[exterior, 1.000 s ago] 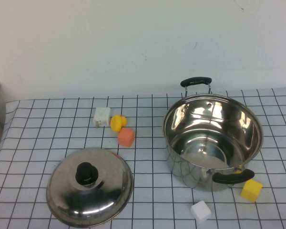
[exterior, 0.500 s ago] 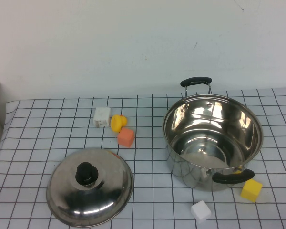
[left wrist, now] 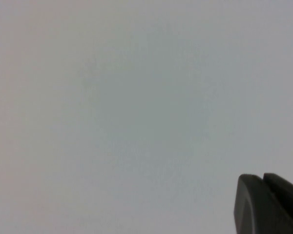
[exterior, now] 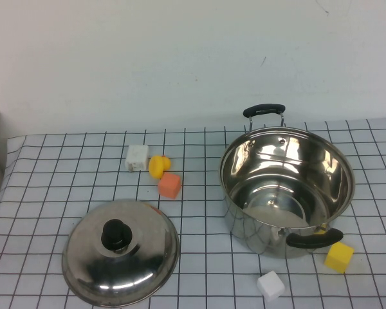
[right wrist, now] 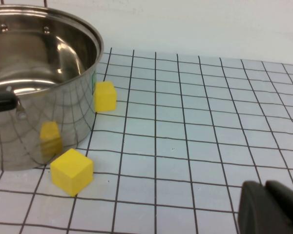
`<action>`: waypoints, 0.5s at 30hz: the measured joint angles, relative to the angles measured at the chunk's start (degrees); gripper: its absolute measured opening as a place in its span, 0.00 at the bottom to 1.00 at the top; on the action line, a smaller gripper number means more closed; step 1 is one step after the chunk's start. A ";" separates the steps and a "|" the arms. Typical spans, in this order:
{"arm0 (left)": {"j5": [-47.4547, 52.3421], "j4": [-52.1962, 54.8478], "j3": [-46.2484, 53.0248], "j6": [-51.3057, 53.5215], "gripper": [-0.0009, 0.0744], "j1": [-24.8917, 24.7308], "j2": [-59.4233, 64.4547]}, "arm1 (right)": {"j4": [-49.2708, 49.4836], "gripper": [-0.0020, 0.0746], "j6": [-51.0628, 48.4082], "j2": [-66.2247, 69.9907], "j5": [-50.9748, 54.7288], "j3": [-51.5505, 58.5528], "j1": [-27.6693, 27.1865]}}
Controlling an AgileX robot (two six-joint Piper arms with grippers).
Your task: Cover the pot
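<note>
The pot is large, shiny steel with two black side handles. It stands open and empty at the right of the checked cloth, and also shows in the right wrist view. The domed steel lid with a black knob lies on the cloth at the front left, apart from the pot. No arm shows in the high view. My left gripper is shut, empty, and faces a blank pale surface. My right gripper is shut, empty, and low over the cloth, to the pot's right.
A white block, a yellow piece and an orange block lie left of the pot. A yellow cube lies at its front right and a white cube in front of the pot. The right wrist view shows two yellow cubes beside the pot.
</note>
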 joint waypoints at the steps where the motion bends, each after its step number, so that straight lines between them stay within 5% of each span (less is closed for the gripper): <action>1: 4.80 -0.51 -2.68 0.68 0.01 0.00 0.57 | 0.00 0.04 0.00 0.00 0.00 0.00 0.00; 7: 14.61 -0.36 -14.04 4.34 0.01 0.00 11.10 | 0.00 0.04 0.00 0.00 0.00 0.00 0.00; 15: 9.28 5.03 -18.88 5.68 0.01 0.00 30.50 | 0.00 0.04 0.00 0.00 0.00 0.00 0.00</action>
